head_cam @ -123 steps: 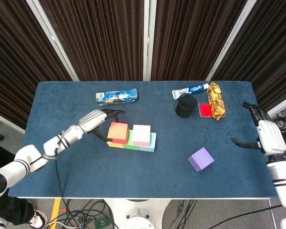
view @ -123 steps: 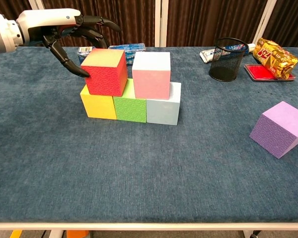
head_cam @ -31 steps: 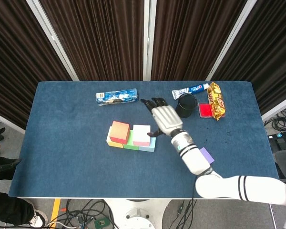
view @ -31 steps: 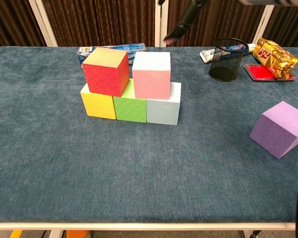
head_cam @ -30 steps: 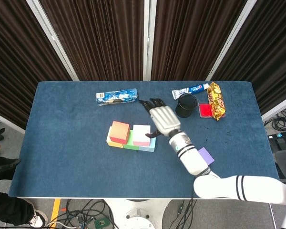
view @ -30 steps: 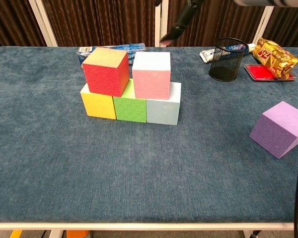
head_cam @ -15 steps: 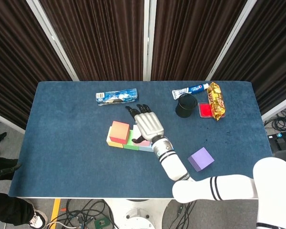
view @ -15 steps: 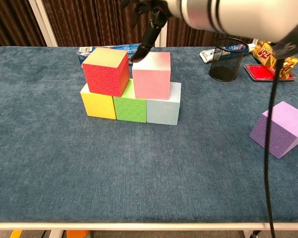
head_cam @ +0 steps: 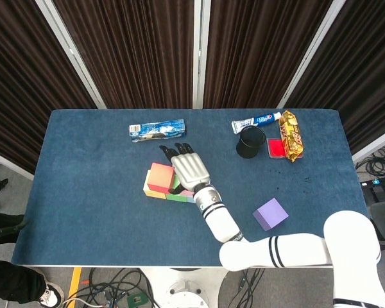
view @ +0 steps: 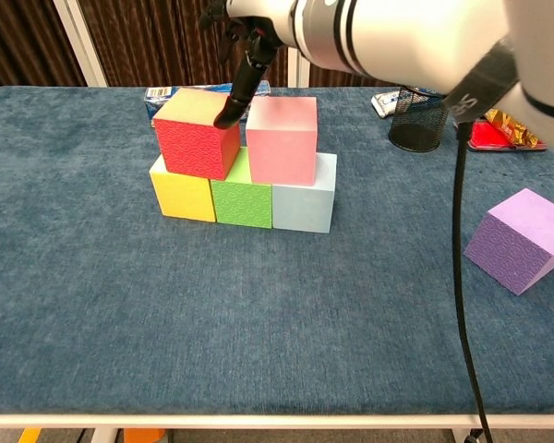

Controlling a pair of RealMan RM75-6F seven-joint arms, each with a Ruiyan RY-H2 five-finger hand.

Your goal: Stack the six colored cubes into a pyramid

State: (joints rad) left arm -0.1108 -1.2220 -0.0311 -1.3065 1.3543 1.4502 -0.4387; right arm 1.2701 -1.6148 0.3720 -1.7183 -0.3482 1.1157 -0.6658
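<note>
Cubes [view: 245, 166] half-stacked under spread right hand [head_cam: 190, 169], purple cube [head_cam: 270, 213] apart

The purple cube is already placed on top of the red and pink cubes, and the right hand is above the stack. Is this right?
Not quite. In the chest view, the purple cube lies alone on the table, apart from the red cube and pink cube. The right hand is above the stack.

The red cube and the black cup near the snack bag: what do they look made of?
Red cube: probably foam or soft plastic, matte; its front face carries a fine embossed swirl pattern and shows no glare. Black cup: wire mesh, likely metal; the table and items behind show through its open lattice wall.
</note>
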